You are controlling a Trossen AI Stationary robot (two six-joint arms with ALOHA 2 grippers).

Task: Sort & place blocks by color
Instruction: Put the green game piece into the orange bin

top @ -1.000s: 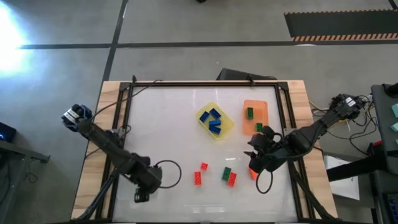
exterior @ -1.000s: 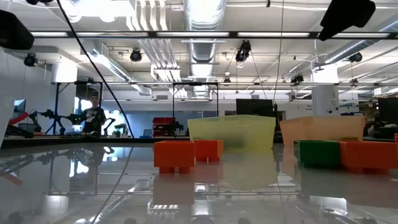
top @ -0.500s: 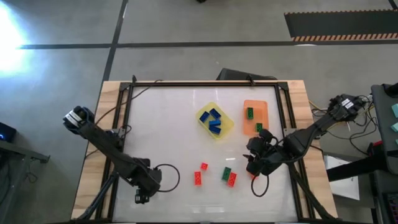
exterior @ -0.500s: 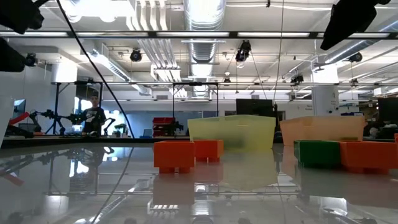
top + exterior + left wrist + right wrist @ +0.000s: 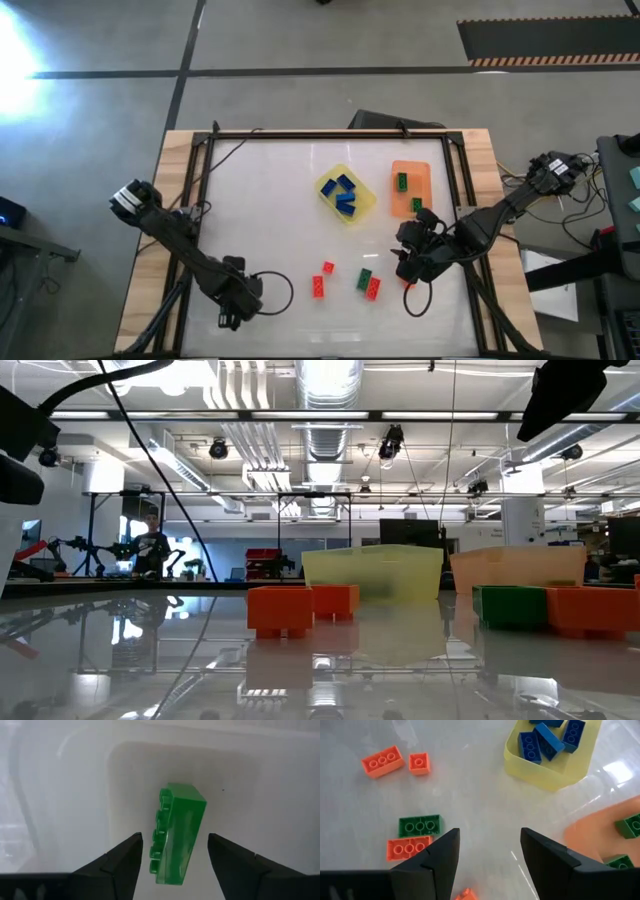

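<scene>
This is a robotics lab in an open industrial hall: bare silver ventilation ducts (image 5: 325, 385) and strip lights run across the ceiling. Far beyond the left gripper, a person (image 5: 152, 546) stands at a workbench among small robot arms (image 5: 75, 546).

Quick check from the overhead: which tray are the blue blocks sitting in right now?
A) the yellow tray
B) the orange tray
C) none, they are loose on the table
A: in the high view the blue blocks lie inside the yellow tray, while the orange tray beside it holds only green blocks.
</scene>
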